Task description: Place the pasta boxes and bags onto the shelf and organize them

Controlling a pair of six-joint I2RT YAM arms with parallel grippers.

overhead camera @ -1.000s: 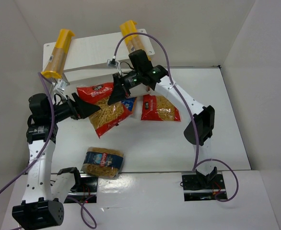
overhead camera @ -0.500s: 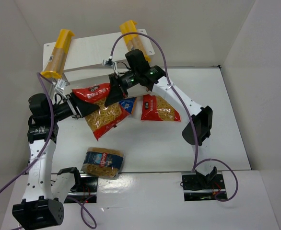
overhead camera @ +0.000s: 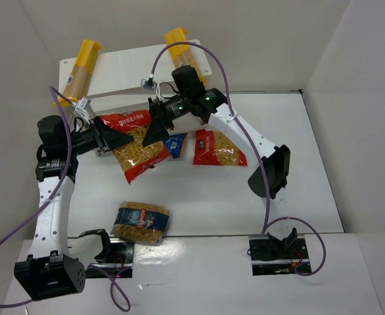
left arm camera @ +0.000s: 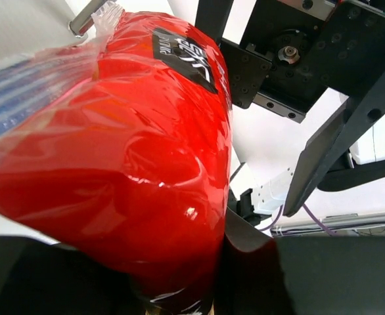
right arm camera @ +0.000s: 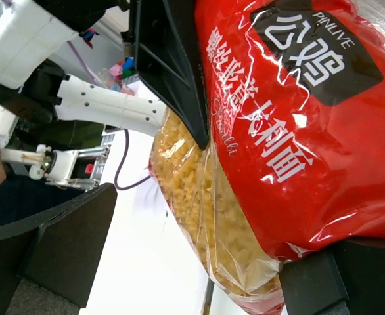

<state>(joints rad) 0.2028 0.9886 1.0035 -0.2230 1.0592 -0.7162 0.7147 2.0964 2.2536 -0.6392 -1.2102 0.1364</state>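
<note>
The red-topped bag hangs over the left middle of the surface, pinched by the left gripper. It has slid left and toward the shelf, so shelving looks close. The right gripper stands wide, one finger against the bag's red top. The blue-banded bag lies near the surface's near edge. The pasta boxes occupy the top board's two ends, leaving its middle free.
</note>
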